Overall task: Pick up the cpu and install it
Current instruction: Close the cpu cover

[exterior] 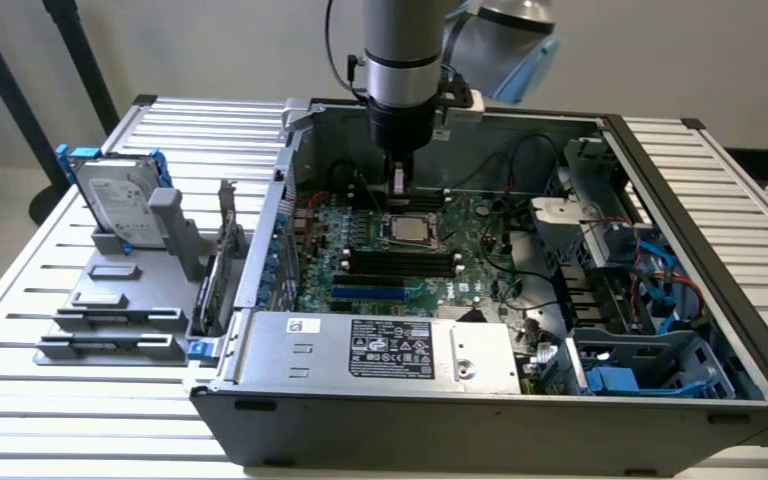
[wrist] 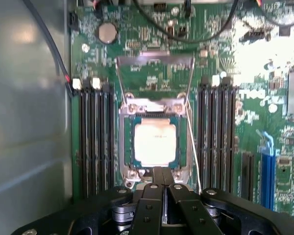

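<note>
The cpu (wrist: 155, 143), a small square chip with a bright silver top, lies flat in its socket on the green motherboard (wrist: 220, 54). In the exterior view the cpu (exterior: 407, 228) sits mid-board inside the open computer case. The socket's metal load plate (wrist: 155, 68) stands folded back beyond the chip. My gripper (wrist: 160, 172) is shut, its black fingers pressed together with nothing between them, the tips just at the socket's near edge. In the exterior view my gripper (exterior: 398, 188) hangs straight down, slightly above and behind the chip.
Black memory slots (wrist: 95, 137) flank the socket on both sides. The case wall (exterior: 281, 180) rises close at the wrist view's left, with a cable along it. A power supply (exterior: 371, 345) fills the front. A hard drive in a blue frame (exterior: 117, 200) and grey blocks (exterior: 111, 300) stand outside.
</note>
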You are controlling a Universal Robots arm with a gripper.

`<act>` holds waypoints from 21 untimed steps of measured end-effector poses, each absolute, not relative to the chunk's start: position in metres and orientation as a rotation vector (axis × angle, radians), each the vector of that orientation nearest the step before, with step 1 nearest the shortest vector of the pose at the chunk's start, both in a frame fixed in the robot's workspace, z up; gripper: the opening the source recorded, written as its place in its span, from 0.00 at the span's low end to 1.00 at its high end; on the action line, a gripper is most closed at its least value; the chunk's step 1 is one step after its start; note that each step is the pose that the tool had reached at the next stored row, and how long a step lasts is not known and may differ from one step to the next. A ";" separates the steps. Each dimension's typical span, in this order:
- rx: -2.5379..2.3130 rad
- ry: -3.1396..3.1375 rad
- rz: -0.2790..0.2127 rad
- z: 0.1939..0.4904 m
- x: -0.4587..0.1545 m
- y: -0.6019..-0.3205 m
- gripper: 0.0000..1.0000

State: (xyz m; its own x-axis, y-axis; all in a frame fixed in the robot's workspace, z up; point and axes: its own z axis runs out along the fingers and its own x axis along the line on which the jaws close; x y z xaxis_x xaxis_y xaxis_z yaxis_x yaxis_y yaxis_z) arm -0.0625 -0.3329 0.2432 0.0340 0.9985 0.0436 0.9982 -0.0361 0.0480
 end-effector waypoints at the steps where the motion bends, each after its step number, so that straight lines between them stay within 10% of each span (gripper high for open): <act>1: 2.257 2.179 0.099 0.245 -0.058 -0.333 0.11; 21: 2.271 2.191 0.076 0.278 0.033 -0.337 0.11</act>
State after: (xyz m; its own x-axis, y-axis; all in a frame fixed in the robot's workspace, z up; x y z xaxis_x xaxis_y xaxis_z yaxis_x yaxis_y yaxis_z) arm 0.0333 -0.3373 0.2783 0.0351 0.9984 0.0450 0.9991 -0.0362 0.0223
